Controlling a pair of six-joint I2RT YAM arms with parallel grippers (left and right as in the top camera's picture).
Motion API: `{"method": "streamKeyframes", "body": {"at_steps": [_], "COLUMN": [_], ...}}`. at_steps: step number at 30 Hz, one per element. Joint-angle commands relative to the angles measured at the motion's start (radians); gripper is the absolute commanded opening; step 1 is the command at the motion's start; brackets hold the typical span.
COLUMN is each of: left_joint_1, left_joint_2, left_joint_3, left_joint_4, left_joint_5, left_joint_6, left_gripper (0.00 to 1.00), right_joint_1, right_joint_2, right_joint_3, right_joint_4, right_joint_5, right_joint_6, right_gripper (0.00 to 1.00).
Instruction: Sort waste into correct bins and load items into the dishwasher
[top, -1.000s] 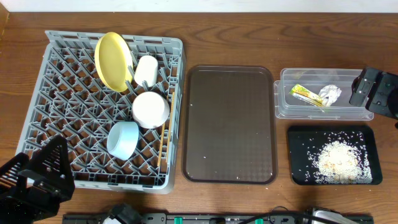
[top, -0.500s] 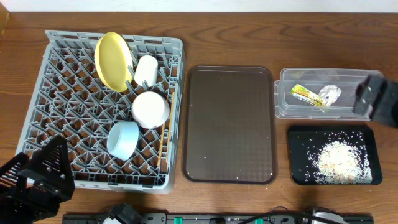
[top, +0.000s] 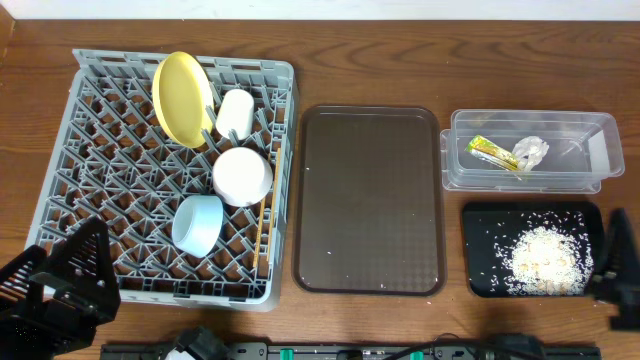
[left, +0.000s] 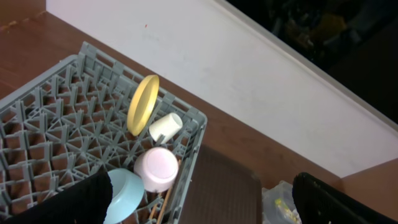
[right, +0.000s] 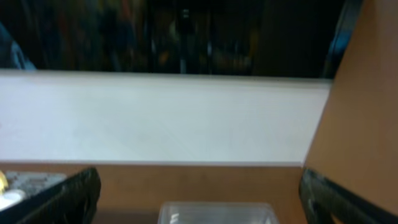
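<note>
Yellow plate (top: 182, 97) stands in rack (top: 110, 150) — left pincer (left: 205, 202) gapes, seemingly empty.

Lab tabletop: wooden table (top: 370, 60), dish rack (top: 100, 130)

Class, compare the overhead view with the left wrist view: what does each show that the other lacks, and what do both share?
Only overhead: the black tray holding rice scraps. Only left wrist: the dark background above the white wall. Both: the grey dish rack with yellow plate, white cup, white bowl and blue bowl.
</note>
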Motion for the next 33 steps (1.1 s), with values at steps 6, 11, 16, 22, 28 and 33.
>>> {"method": "streamKeyframes", "body": {"at_steps": [6, 11, 16, 22, 28, 33], "left_joint_1": [0.005, 0.005, 0.005, 0.005, 0.005, 0.005], "left_joint_2": [-0.003, -0.003, -0.003, -0.003, -0.003, -0.003], "left_joint_3": [0.003, 0.003, 0.003, 0.003, 0.003, 0.003], "left_joint_4": [-0.001, -0.001, -0.001, -0.001, -0.001, -0.001], "left_joint_5": [-0.016, -0.016, -0.016, -0.016, -0.016, -0.016], "left_joint_6": [0.009, 0.009, 0.010, 0.009, 0.009, 0.009], "left_gripper": [0.94, 0.94, 0.94, 0.94, 0.94, 0.94], "right_joint_1": [0.064, 0.064, 0.065, 0.072, 0.072, 0.072], "right_joint_2": [-0.342, -0.475, -0.564, -0.564, -0.564, -0.564], "right_joint_3": [-0.711, -1.034, -1.228, -1.334, -1.444, -1.524], "right_joint_4": [0.551, 0.898, 0.997, 1.022, 1.051, 1.091], "right_joint_5": [-0.074, -0.130, -0.130, -0.129, -0.129, -0.137], "right_joint_6": [-0.053, -0.042, -0.022, 0.004, 0.079, 0.086], "right_gripper": [0.99, 0.99, 0.99, 0.99, 0.99, 0.99]}}
